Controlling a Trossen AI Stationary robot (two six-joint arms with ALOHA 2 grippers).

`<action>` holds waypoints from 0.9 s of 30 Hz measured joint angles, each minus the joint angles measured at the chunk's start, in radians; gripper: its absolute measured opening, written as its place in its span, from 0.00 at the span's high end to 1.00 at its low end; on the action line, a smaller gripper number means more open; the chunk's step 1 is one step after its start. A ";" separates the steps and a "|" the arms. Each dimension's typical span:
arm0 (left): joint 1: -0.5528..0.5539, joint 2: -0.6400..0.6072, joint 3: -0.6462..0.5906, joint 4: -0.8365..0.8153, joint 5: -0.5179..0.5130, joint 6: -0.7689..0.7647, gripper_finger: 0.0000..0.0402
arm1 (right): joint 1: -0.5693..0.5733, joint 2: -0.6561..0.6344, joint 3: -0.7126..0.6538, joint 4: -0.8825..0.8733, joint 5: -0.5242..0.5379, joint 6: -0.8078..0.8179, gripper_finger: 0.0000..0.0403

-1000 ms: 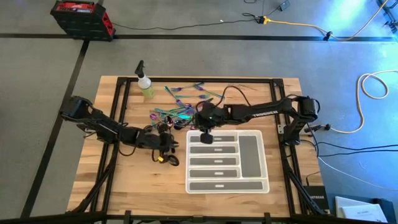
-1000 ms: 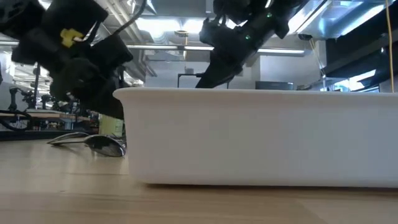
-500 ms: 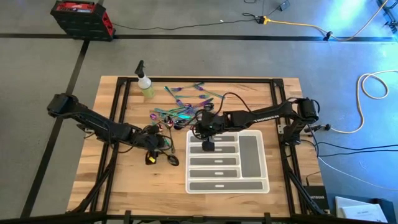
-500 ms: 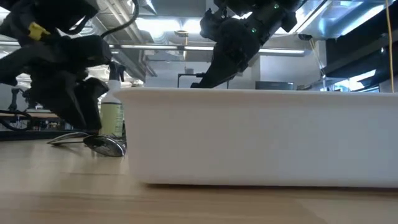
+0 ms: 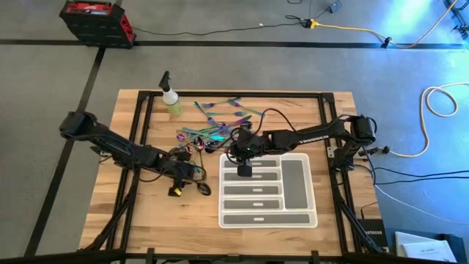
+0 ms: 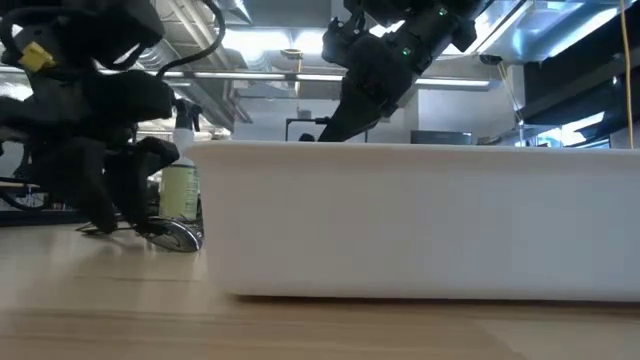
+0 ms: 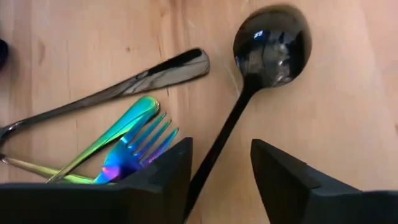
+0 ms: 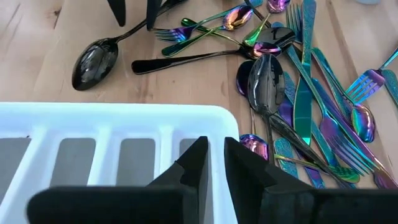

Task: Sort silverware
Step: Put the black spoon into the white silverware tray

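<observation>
The left end effector (image 7: 221, 171), fingers spread astride the black spoon (image 7: 261, 68) handle on the desk (image 7: 348, 93), should centre, then pinch squarely.

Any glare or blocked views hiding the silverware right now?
Left wrist view: the black spoon mirrors ceiling lights in its bowl, handle still readable. Low view: the white tray wall fills the frame, hiding most cutlery. Right wrist view: the silverware pile is evenly lit, sheen only.
</observation>
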 joint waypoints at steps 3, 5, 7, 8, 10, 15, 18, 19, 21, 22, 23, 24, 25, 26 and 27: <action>0.009 0.034 0.000 0.025 -0.005 0.040 0.69 | 0.000 0.000 0.000 0.001 0.000 0.000 0.91; 0.014 0.056 0.001 0.044 -0.006 0.055 0.71 | 0.000 0.000 -0.001 0.000 0.000 0.000 0.91; 0.013 0.072 0.001 0.064 -0.014 0.066 0.74 | 0.000 0.000 -0.001 0.001 0.001 0.000 0.91; 0.013 0.075 0.001 0.073 -0.023 0.067 0.75 | 0.000 0.000 -0.001 0.001 0.001 0.000 0.91; 0.008 0.076 0.002 0.081 -0.044 0.067 0.80 | 0.000 0.000 -0.001 0.001 0.001 0.000 0.91; -0.002 0.075 0.020 0.061 -0.074 0.069 0.96 | 0.000 0.000 -0.001 0.001 0.001 0.000 0.91; 0.000 0.076 0.046 0.037 -0.096 0.070 0.98 | 0.000 0.000 -0.001 0.000 0.001 0.000 0.91; 0.000 0.076 0.059 0.024 -0.097 0.070 0.99 | 0.000 0.000 -0.001 0.000 0.001 0.000 0.91; 0.002 0.076 0.087 -0.024 -0.096 0.070 0.99 | 0.000 0.000 -0.001 0.000 0.001 0.000 0.91; 0.005 0.076 0.102 -0.051 -0.092 0.070 0.99 | 0.000 0.000 -0.001 -0.001 0.001 0.000 0.91; 0.008 0.076 0.120 -0.079 -0.091 0.067 0.99 | 0.000 -0.001 -0.001 -0.002 0.002 0.000 0.91; 0.012 0.076 0.142 -0.108 -0.091 0.063 0.99 | 0.000 -0.001 -0.001 -0.003 0.011 0.000 0.91; 0.017 0.076 0.164 -0.142 -0.091 0.052 0.99 | 0.001 -0.002 -0.001 -0.009 0.029 0.000 0.91; 0.022 0.076 0.185 -0.176 -0.089 0.043 1.00 | 0.001 -0.005 -0.001 -0.026 0.053 0.000 0.91; 0.028 0.076 0.206 -0.212 -0.087 0.035 1.00 | 0.001 -0.010 -0.001 -0.052 0.083 0.000 0.91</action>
